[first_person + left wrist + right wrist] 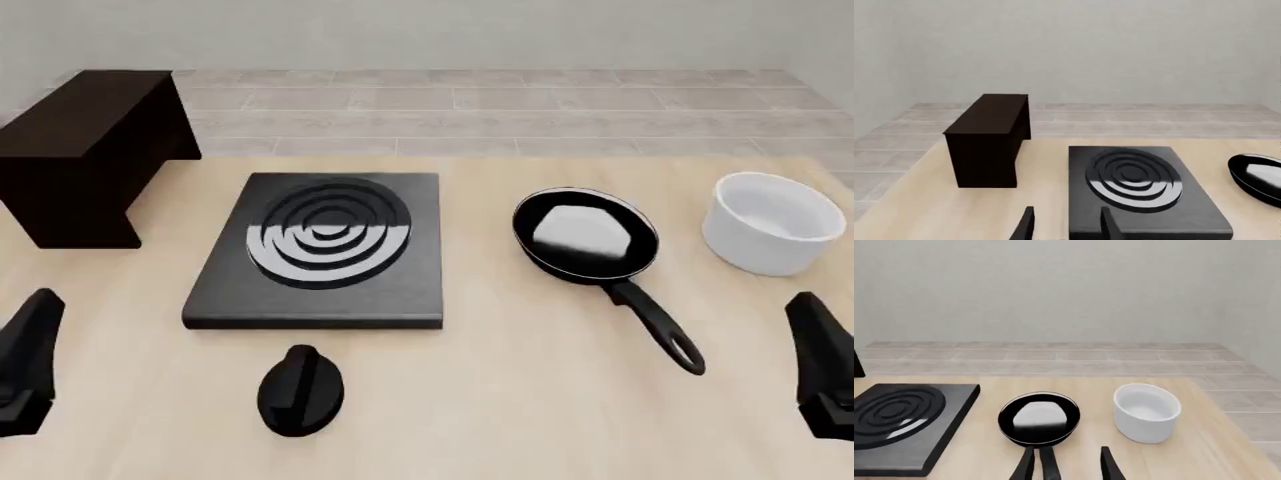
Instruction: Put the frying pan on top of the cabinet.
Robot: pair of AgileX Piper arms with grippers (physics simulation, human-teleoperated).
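frying pan lies on the table ahead of the right gripper, whose fingers are parted and empty.

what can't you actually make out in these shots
- Frying pan: the left wrist view's edge cuts it, so no handle there; in the right wrist view its handle runs off the frame.
- Cabinet: the front view's left edge crops it, and its front face is turned away.
- Left hand and right hand: only finger tips show in wrist views; the front view shows dark side shapes.
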